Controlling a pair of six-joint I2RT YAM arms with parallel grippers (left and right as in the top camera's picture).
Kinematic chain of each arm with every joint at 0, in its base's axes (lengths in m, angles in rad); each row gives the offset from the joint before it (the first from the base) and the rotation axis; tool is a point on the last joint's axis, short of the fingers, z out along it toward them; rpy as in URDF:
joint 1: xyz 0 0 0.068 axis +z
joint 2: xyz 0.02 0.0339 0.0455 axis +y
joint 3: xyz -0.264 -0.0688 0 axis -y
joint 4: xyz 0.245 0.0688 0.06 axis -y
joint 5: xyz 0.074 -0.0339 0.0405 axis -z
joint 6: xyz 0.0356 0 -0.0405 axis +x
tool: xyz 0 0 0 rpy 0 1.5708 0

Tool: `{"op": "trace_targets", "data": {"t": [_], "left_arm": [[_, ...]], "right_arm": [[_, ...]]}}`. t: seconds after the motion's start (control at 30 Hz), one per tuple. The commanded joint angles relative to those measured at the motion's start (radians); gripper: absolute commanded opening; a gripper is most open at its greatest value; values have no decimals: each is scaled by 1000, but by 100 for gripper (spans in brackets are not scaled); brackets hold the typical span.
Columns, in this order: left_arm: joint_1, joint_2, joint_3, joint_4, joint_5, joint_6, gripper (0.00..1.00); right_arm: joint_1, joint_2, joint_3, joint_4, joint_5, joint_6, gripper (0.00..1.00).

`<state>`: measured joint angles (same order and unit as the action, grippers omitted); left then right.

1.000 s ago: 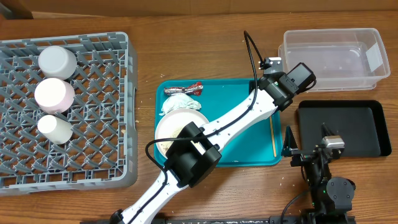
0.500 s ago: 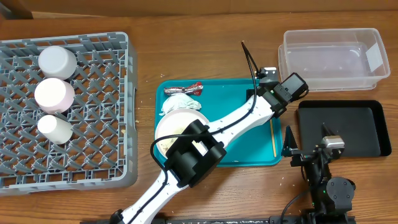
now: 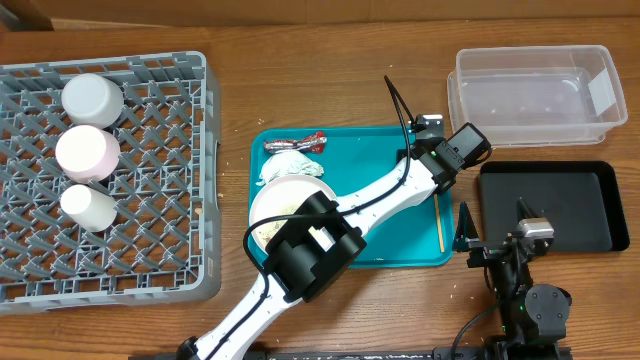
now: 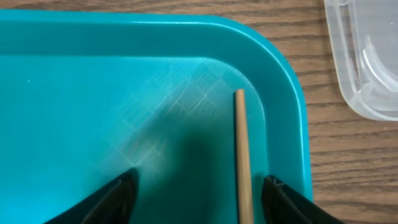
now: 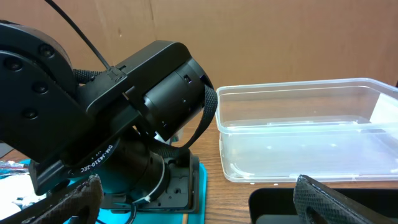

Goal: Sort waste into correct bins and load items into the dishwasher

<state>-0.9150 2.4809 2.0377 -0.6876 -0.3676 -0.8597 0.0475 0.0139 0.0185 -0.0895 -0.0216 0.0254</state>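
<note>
**Left tool**: jaws apart, straddling a wooden stick that lies along the right rim of the teal tray. Neither finger touches the stick and nothing is gripped. Judged a line-up for a pick, set so that closing would pinch the stick across its width.

**Right tool**: jaws spread wide and empty, well above the table at the left edge of the black tray, presumably held clear of the working arm.

**Containers:**
- Clear tub: appears empty.
- Black tray: appears empty.
- Teal tray: also carries the red-and-silver wrapper, the crumpled napkin and the large white plate, which is partly under the left arm. Crumbs are too small to confirm.
- Dish rack, on the table: three pale round vessels along its left side.

Waste not yet binned.
</note>
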Motion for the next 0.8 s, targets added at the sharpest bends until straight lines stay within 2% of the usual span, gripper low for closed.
{"op": "trace_targets", "data": {"t": [0.0, 0.5, 0.67, 0.77], "left_arm": [[-3, 1, -40, -25, 43, -11, 65], [-3, 1, -39, -61, -112, 161, 60], [-2, 0, -37, -73, -71, 156, 56], [-2, -2, -37, -75, -4, 142, 49]], "right_arm": [[-4, -11, -10, 5, 5, -7, 100], [-4, -11, -10, 5, 5, -7, 99], [-4, -11, -10, 5, 5, -7, 100], [-4, -11, -10, 5, 5, -7, 100]]}}
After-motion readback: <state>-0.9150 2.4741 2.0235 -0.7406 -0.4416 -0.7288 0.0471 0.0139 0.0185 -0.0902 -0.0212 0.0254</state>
